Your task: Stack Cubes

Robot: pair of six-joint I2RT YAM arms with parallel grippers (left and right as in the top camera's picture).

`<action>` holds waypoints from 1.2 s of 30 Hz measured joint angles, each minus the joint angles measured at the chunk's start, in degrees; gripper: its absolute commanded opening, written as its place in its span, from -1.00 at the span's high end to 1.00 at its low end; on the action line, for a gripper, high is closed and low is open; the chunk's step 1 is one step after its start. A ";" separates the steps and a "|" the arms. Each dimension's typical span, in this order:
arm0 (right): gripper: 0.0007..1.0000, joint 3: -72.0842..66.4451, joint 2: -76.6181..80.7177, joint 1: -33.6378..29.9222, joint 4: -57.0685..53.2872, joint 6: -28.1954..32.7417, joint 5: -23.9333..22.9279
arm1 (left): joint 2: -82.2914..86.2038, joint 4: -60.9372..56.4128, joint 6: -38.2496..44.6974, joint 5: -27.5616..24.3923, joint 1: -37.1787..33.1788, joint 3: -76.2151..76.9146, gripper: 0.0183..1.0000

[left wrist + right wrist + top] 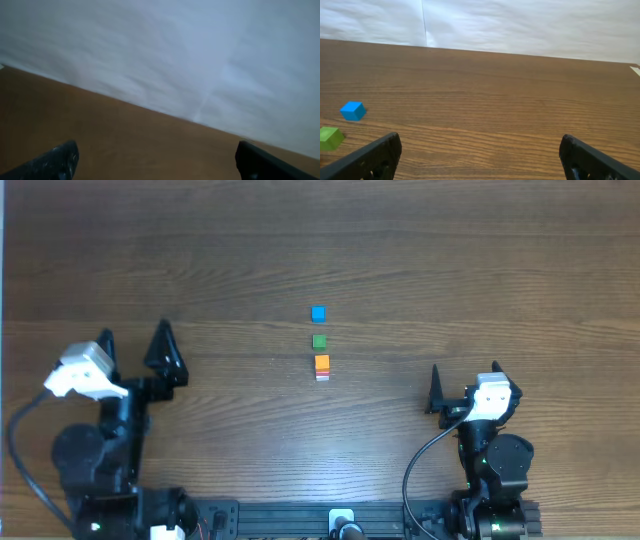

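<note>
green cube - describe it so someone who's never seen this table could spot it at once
Near the middle of the wooden table there is a short line of small cubes. The green cube is the middle one, apart from both neighbours, between the blue cube and the orange cube. It is the only green thing there.

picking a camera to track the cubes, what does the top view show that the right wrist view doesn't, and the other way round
Top view: the orange cube, nearest the arms in a row with the other two, plus the left arm and right arm. Right wrist view: the white backdrop past the far edge. Both: the blue cube, the green cube beside it, and the table.
</note>
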State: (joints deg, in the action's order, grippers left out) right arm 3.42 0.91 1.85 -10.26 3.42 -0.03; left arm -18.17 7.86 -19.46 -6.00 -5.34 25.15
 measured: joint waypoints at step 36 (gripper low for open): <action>-0.98 0.00 0.00 0.00 0.00 -0.02 0.00 | 13.86 -5.66 18.16 -5.64 1.86 -24.52 -1.00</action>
State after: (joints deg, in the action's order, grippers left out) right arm 3.42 0.91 1.85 -10.26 3.40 -0.03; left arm -4.32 2.20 -1.30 -11.64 -3.49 0.62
